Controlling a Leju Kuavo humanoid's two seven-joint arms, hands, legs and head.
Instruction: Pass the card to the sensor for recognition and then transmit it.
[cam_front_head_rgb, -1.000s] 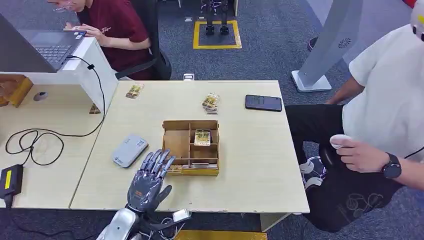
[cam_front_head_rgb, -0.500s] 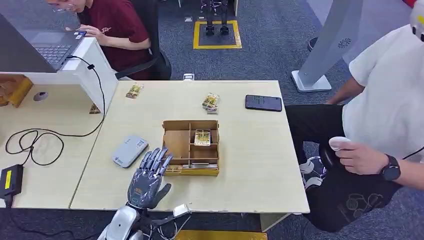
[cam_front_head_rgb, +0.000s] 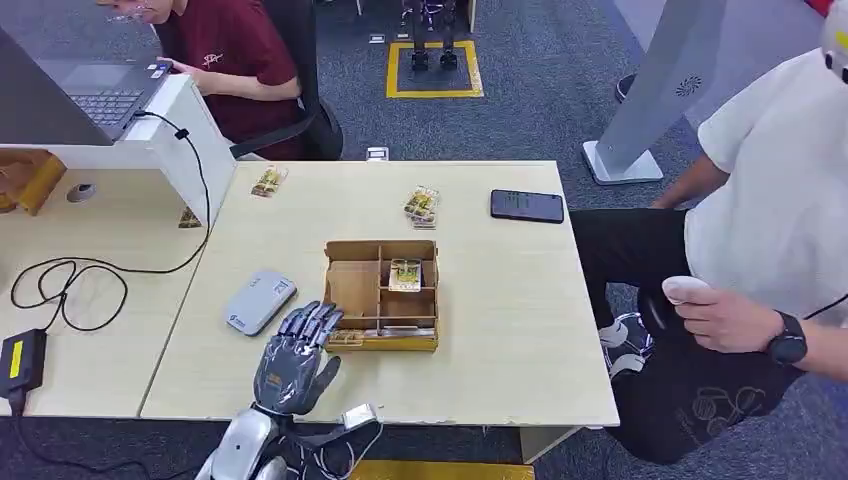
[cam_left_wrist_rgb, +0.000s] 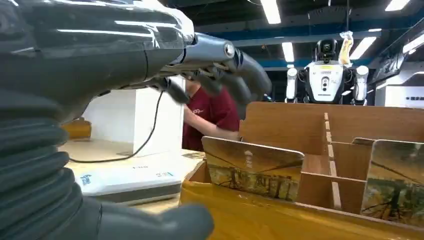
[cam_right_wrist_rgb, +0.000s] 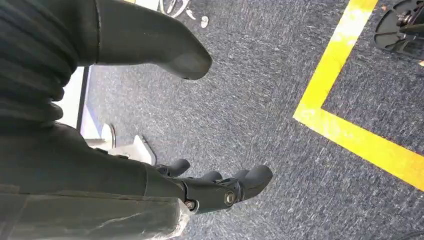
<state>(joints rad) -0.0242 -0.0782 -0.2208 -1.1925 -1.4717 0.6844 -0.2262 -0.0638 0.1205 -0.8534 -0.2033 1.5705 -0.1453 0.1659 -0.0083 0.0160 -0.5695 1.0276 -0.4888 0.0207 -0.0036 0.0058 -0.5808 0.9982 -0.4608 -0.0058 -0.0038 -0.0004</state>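
My left hand (cam_front_head_rgb: 292, 362), spread and empty, should pinch the near card (cam_left_wrist_rgb: 252, 169) by its top edge (gently).

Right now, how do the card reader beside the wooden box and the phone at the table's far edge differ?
The card reader is light grey with rounded corners; the phone is black and flat. The card reader lies askew, close to the left hand and left of the wooden box; the phone lies at the far right of the table, near the seated person. Both rest untouched on the table.
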